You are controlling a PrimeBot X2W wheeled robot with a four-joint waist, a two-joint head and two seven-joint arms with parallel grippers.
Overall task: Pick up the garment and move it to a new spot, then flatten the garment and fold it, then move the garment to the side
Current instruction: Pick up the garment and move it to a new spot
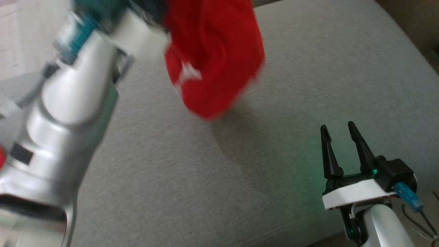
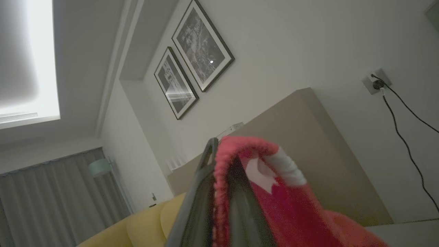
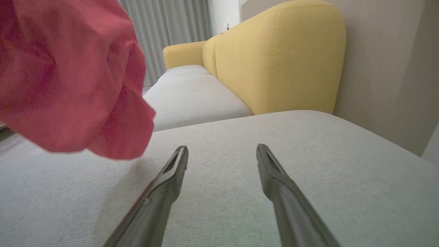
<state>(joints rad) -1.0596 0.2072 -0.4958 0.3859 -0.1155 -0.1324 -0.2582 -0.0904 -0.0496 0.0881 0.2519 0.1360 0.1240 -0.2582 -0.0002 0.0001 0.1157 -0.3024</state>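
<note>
garment (image 1: 212, 58): motion-blurred; top cut off | left arm (image 1: 68, 103): blurred (jaws part-hidden by garment) | white print (image 1: 188, 73): unreadable

Camera set-up: three views, two sharing the cushion (image 1: 205, 178).
Head view looks steeply down on it, right tool (image 1: 337, 127) low, left forearm (image 1: 68, 103) close and blurred. Right wrist view rides low over it, facing past its tool to a yellow sofa back (image 3: 281, 58); both catch the garment (image 1: 216, 51) up-left of that tool. Left wrist view tilts up at framed pictures (image 2: 195, 65), garment very near on the left tool (image 2: 223, 154).
</note>
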